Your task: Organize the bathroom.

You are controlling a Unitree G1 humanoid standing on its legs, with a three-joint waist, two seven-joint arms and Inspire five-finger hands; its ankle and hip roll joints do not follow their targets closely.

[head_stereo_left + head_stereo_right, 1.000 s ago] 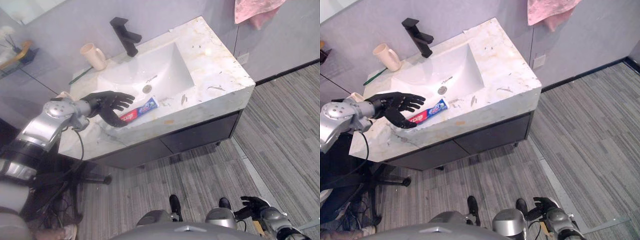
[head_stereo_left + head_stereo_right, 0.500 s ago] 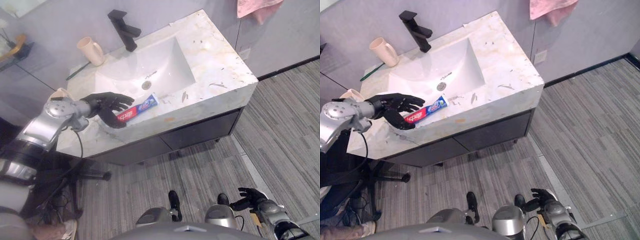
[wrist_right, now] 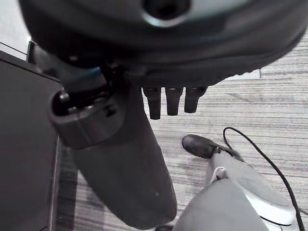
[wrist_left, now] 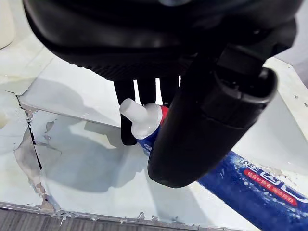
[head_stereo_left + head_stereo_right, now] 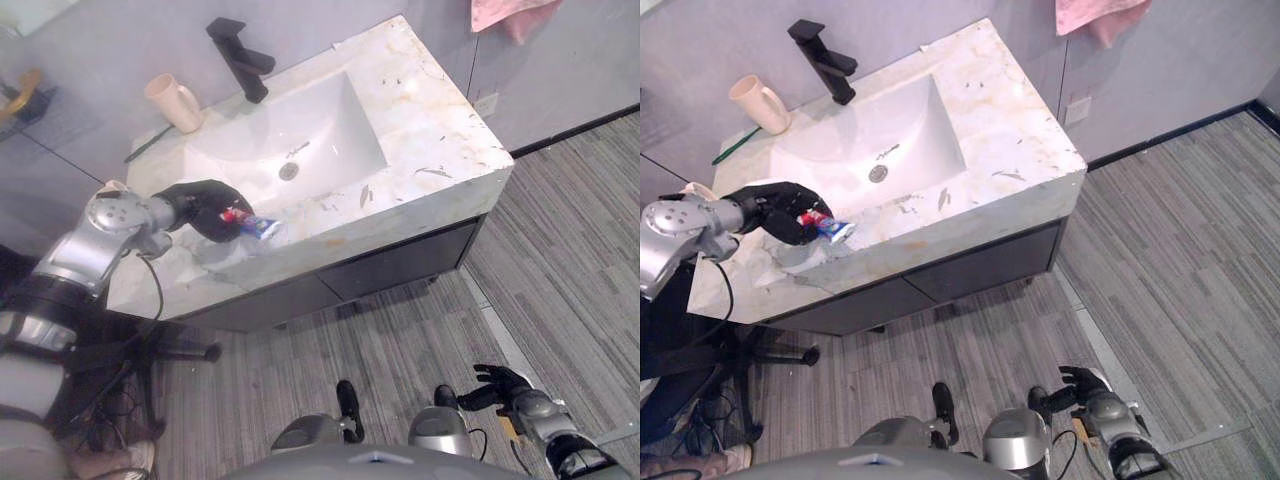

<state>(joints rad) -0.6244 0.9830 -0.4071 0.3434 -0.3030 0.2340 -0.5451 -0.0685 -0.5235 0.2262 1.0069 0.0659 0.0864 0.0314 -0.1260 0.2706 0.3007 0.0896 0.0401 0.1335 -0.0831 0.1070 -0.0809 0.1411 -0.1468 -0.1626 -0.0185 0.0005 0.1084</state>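
Observation:
A red, white and blue toothpaste tube (image 5: 258,226) is at the front left of the marble counter (image 5: 440,130), its white cap (image 4: 136,113) toward my wrist. My left hand (image 5: 205,205) is shut on the cap end, with the thumb (image 4: 207,120) pressed over the tube and the fingers curled behind it. The blue tail of the tube (image 4: 260,185) is raised off the counter. My right hand (image 5: 500,382) hangs low over the floor with its fingers relaxed, holding nothing.
A white basin (image 5: 300,130) sits in the counter under a black faucet (image 5: 238,58). A cream cup (image 5: 175,102) and a green toothbrush (image 5: 150,145) stand at the back left. A pink towel (image 5: 510,15) hangs on the wall at the right.
My left hand, open beside the tube before, has closed on its cap end. The camera has shifted a little.

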